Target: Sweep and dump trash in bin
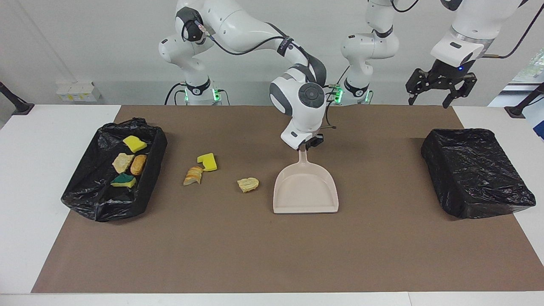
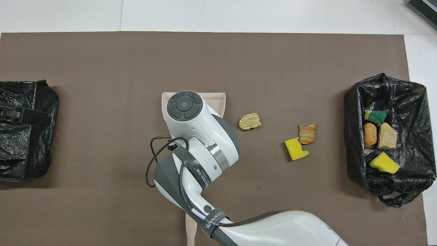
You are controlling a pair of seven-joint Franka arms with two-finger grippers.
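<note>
1. Mat (image 1: pixel 272 255): brown, covers the table's middle; both views show it
2. Right arm reaches to mid-table. Facing view: right gripper (image 1: pixel 307 145) clamped tight on the handle of the dustpan (image 1: pixel 306 193), which sits flat on the mat, mouth away from the robots. Overhead view: the arm hides gripper and handle; only the pan's mouth edge (image 2: pixel 218 99) shows
3. Bins: two, black-lined. Full bin (image 1: pixel 91 199) at the right arm's end; empty bin (image 1: pixel 476 174) at the left arm's end, its inside readable only in the facing view
4. Left arm waits, raised. Left gripper (image 1: pixel 440 100) hangs over the mat's edge by the empty bin, fingers spread wide, holding nothing; overhead it shows only as a dark bar (image 2: pixel 20 116) over that bin
5. Brush (image 2: pixel 191 229): overhead only, a handle end at the robots' edge, under the right arm; hidden in the facing view
6. Trash in the full bin: yellow sponge (image 1: pixel 134 143), beige lump (image 1: pixel 122 162), croquette (image 1: pixel 138 164), green sponge (image 1: pixel 123 180)
7. Trash on the mat, between pan and full bin: notched yellow sponge (image 1: pixel 208 162) touching a striped bread piece (image 1: pixel 193 175); a tan lump (image 1: pixel 248 184) alone, near the pan, apart from it
</note>
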